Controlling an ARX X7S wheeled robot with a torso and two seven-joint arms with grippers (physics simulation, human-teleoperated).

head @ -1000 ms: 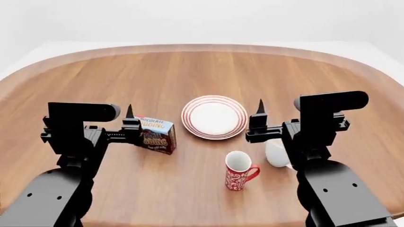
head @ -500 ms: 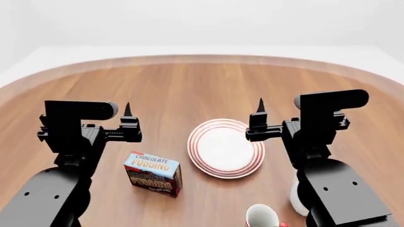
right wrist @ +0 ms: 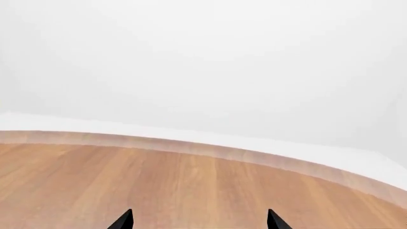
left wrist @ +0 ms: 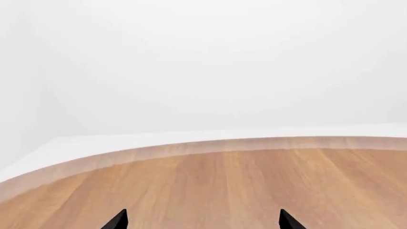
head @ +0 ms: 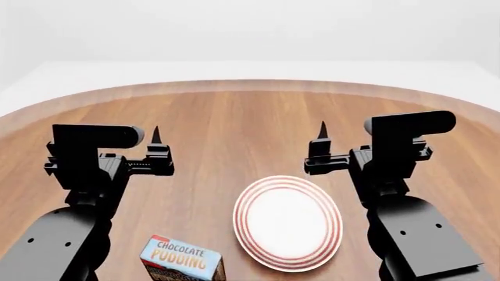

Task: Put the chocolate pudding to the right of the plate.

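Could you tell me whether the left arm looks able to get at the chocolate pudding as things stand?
Probably yes. The chocolate pudding stands on the left arm's side, left of the plate, with only bare table around it. The left end effector is open but held ahead of the carton, so it must draw back and down.

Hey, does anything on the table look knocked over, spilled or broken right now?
Nothing stands out. The chocolate pudding stands upright, partly cut off by the head view's edge, and the plate lies flat beside it on the table, unchipped and apart from it.

Both grippers — left (head: 156, 137), right (head: 322, 133) — agape, empty
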